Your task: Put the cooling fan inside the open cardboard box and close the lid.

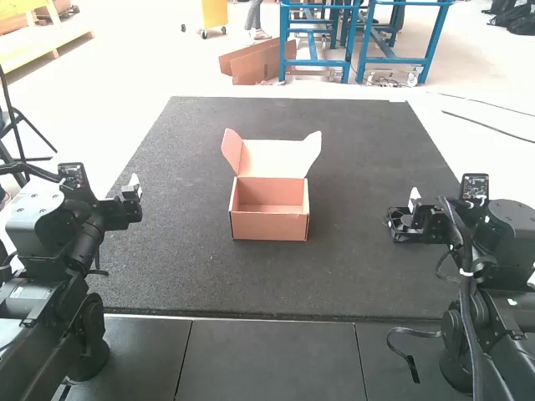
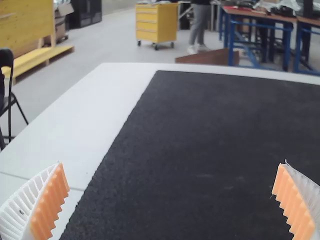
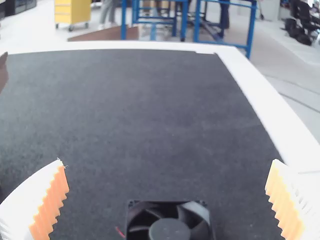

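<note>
Left gripper open and empty at 9 o'clock of the cardboard box. Right gripper open at 3 o'clock, just beside the cooling fan. Box lid up.

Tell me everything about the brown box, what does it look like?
The cardboard box is light brown, with four straight walls. It stands upright in the middle of the black mat, open at the top. Its lid stands up at the back, with a little flap at each side. What shows of the inside is bare. Only the mat touches it.
</note>
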Robot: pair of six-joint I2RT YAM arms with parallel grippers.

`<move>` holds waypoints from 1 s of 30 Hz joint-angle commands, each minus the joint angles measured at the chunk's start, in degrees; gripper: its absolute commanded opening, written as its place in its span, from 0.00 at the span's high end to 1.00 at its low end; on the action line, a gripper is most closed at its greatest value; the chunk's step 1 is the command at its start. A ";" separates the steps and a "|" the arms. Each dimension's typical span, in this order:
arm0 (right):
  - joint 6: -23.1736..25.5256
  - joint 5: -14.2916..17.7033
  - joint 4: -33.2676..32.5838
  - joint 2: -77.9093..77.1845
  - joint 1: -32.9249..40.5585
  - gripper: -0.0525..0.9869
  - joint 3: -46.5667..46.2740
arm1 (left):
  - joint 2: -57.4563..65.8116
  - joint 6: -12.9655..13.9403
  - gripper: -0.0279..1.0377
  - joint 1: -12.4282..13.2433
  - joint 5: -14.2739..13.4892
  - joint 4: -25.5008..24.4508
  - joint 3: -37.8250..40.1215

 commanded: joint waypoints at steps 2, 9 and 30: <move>-0.76 -0.89 -0.03 -0.40 -0.47 0.07 -0.21 | -0.78 -0.57 0.07 0.17 -0.41 0.51 -0.34; -0.67 -0.89 -0.03 -0.40 -0.56 0.07 -0.21 | -0.69 -0.57 0.07 0.08 -0.41 0.51 -0.34; 4.43 1.13 10.69 -0.40 -0.82 0.07 -0.21 | -0.78 -0.65 0.07 0.34 -0.50 9.74 0.28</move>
